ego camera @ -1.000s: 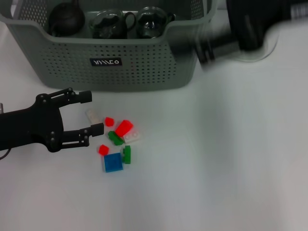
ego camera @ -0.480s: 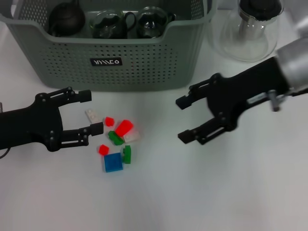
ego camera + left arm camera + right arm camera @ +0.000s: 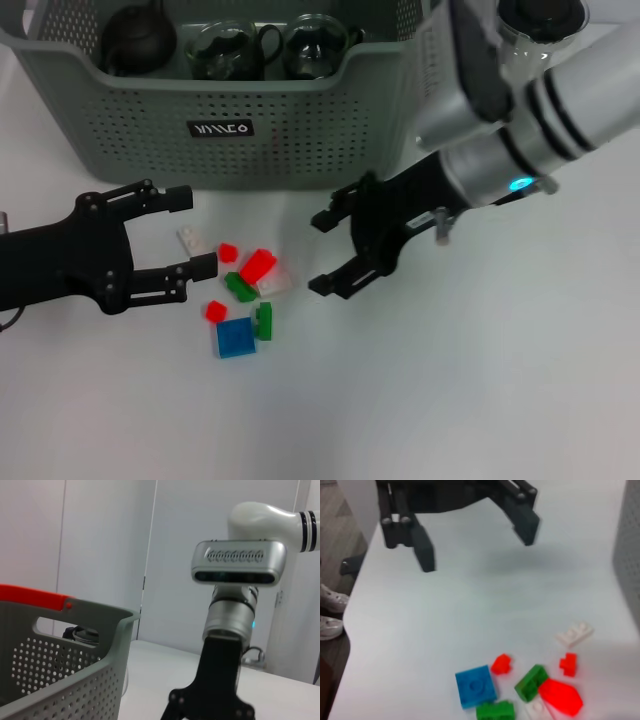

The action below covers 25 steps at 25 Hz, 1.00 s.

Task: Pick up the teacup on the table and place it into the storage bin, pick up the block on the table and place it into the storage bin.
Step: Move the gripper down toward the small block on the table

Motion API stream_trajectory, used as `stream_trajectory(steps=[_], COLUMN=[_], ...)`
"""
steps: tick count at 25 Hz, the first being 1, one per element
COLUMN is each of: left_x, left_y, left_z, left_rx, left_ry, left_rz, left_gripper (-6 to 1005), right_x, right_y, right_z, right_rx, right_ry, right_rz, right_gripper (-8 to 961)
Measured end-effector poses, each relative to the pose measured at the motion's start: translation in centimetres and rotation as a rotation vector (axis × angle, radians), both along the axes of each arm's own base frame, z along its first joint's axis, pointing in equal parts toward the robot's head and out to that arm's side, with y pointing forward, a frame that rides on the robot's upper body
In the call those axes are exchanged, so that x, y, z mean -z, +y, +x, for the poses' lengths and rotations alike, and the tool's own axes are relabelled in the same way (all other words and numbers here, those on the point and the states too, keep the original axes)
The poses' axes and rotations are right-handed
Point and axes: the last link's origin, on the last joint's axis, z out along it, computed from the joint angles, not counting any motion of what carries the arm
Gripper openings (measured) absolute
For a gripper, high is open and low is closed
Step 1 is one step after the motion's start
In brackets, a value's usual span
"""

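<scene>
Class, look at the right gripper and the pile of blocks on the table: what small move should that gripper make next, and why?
Probably ease the right gripper a little further toward its left and down over the blocks. Its jaws stand open beside the pile, empty, just short of the nearest white piece. The left gripper sits open on the pile's other side, and the storage bin already holds teaware.

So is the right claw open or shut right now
Open. In the head view the right claw hangs beside the blocks, its two black fingers spread wide apart with nothing between them.
</scene>
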Motion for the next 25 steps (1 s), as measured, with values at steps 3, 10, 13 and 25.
stream_trajectory(steps=[3,10,13,25], left_x=[0.1,0.2,0.2,0.3], left_y=[0.0,0.0,0.0,0.0], left_z=[0.0,0.1,0.1,0.2], left_rx=[0.002,0.006,0.007,0.011], left_ry=[-0.001,0.003,0.003,0.004], left_rz=[0.000,-0.003,-0.004,-0.008], left_gripper=[841,841,842,841], right_x=[1.3,3.5,4.0,5.6], right_y=[-0.1,-0.9,-1.0,-1.2], right_z=[-0.1,0.1,0.4,0.7], right_rx=[-0.012,-0.021,-0.013,-0.025], right_ry=[0.011,0.000,-0.010,-0.028], right_rz=[0.018,0.040,0.053,0.108], right_gripper=[866,866,852,580])
